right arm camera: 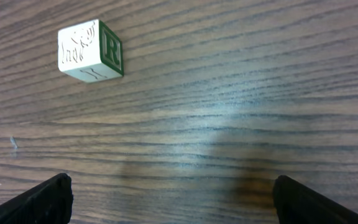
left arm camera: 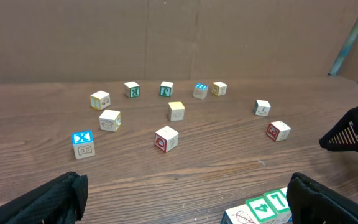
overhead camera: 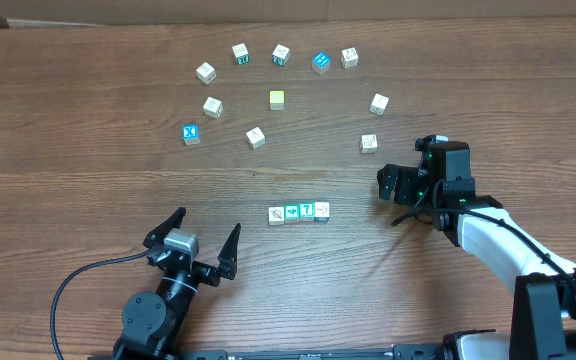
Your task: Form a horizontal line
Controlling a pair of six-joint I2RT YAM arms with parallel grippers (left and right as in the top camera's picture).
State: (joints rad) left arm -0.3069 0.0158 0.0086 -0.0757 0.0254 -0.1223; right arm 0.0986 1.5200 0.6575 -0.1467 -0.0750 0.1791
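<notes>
The horizontal line (overhead camera: 299, 212) is a short straight row of tiny letter cubes near the table's middle front, two white-faced and two teal-green-faced. In the left wrist view the horizontal line (left arm camera: 261, 209) shows at the bottom right, with a 4 and a 7 on top, partly behind the right finger. My left gripper (overhead camera: 208, 222) stands open to the left of the row, nothing between its fingers (left arm camera: 48, 198). My right gripper (overhead camera: 405, 166) is open to the right of the row and a little further back, over bare wood. A white cube with a green R (right arm camera: 91, 51) lies beyond it.
Loose cubes form an arc at the back of the table. Among them are a blue cube marked X (overhead camera: 190, 133), a plain pale-yellow cube (overhead camera: 277, 99), a blue-topped cube (overhead camera: 320, 62) and a white cube (overhead camera: 368, 143) close to the right gripper. A cardboard wall (left arm camera: 179, 37) stands behind.
</notes>
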